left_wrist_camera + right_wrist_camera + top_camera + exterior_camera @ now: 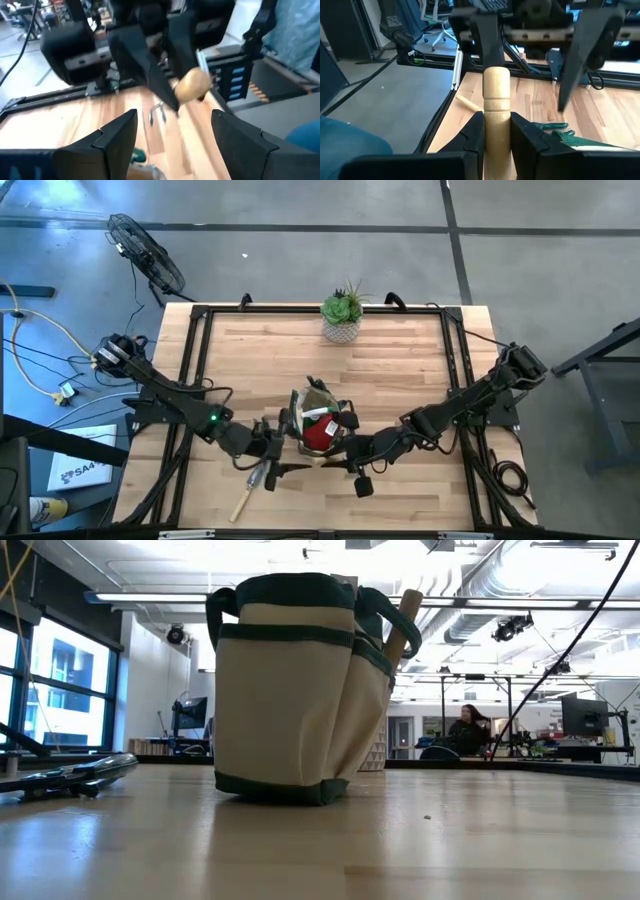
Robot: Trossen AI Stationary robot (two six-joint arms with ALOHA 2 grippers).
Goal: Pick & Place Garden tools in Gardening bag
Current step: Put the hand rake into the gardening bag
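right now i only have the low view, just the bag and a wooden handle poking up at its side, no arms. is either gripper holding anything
Observer: Yes. The right gripper is shut on a wooden handle.
Operator: ok and the left one
Observer: The left gripper is open with nothing between its fingers. In the high view it sits close beside the bag.
Operator: any tools lying outside the bag
Observer: At least one. In the high view a wooden-handled tool lies flat on the table, on the left arm's side of the bag.
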